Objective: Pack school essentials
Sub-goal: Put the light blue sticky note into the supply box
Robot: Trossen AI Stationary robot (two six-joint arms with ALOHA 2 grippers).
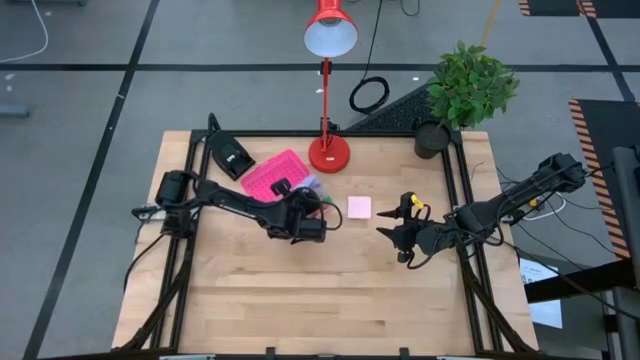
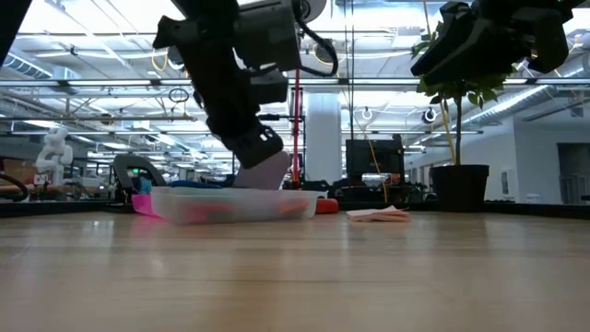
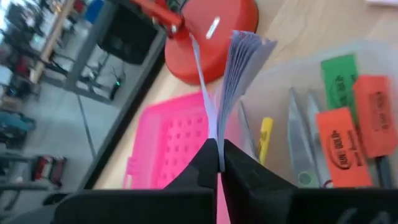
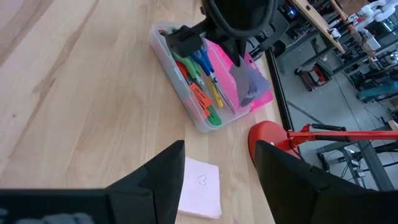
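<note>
Right claw (image 4: 221, 163): fingers partly open, holding nothing, hanging above the pale wooden desk (image 1: 300, 290).
Pink pad: the square pink sticky-note pad (image 4: 200, 195) lies flat on the desk just below and between the right claw's fingers; the right arm is nearer it.
Box: the clear plastic box (image 4: 177, 93) with pink lid sits farther on, its long axis running away from the right claw; orange and green erasers (image 3: 351, 124), scissors and pens lie inside.
Left claw (image 3: 219, 163): pinched tight on a pale bluish sticky-note pad (image 3: 239, 74), held edge-up over the box.
Hidden: the box floor beneath the left claw is covered.
</note>
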